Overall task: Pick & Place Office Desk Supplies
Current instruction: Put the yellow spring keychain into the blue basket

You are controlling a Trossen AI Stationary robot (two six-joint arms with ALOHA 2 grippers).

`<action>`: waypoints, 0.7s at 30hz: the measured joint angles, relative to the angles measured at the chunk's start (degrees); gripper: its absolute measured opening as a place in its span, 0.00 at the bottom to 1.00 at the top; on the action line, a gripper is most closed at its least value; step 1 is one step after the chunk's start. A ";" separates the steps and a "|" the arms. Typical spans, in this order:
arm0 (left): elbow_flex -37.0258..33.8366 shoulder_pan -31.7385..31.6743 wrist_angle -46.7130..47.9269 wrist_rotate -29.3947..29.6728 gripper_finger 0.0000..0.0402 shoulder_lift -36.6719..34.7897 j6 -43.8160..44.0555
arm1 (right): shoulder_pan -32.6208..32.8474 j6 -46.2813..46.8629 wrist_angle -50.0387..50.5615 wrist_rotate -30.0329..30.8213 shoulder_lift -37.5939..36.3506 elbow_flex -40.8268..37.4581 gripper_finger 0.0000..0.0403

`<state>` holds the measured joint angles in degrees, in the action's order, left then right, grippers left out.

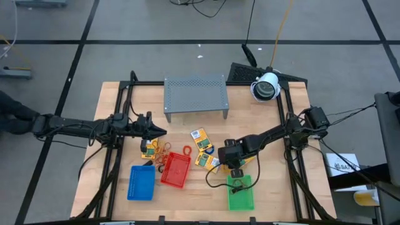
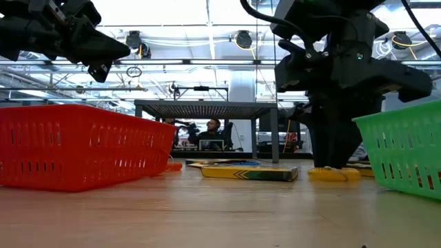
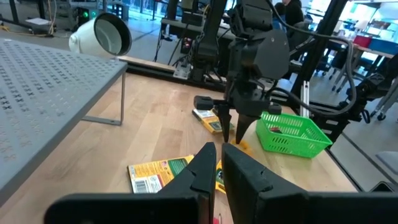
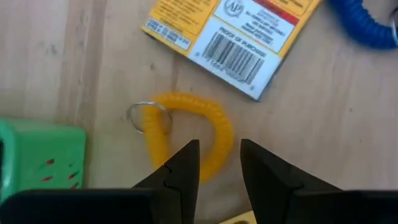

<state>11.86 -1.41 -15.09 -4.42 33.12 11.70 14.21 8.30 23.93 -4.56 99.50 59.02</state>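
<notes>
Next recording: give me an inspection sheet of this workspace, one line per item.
Surface: wooden table, bare at its right edge.
Job's things: yellow packets mid-table; yellow coil keyring on the wood by the green tray.
Clutter: grey rack; blue tray; red tray.
Grippers: right gripper open, low over the coil; left gripper shut, raised over the table.
Cables: black leads along the right arm.
Surroundings: white camera; a person seated far behind.

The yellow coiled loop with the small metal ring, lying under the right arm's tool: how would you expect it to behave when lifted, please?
The yellow coiled loop looks like a springy spiral, so it will probably stretch and sag rather than stay stiff. Being thin, it is likely light. Its ribbed surface should resist slipping, though the metal ring may dangle. The right tool hangs open directly above it.
</notes>
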 joint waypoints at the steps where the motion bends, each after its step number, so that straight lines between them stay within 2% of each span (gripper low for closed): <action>1: 0.00 0.00 -0.02 0.00 0.08 0.00 0.00 | 0.17 0.20 -0.16 0.02 0.00 0.00 0.26; 14: 0.00 0.00 -0.04 0.04 0.08 0.00 1.07 | 0.90 -0.14 -2.96 0.97 2.67 -1.42 0.25; 17: 0.00 0.00 -0.04 0.02 0.08 0.00 1.09 | 0.89 -0.86 -2.71 1.57 2.96 -1.42 0.20; 21: 0.00 0.00 -0.04 0.02 0.08 -0.01 1.09 | 0.87 -0.98 -2.77 1.84 2.77 -1.49 0.06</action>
<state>11.86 -1.41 -15.14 -4.40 33.12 12.80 15.07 7.32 21.16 -2.72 102.27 57.53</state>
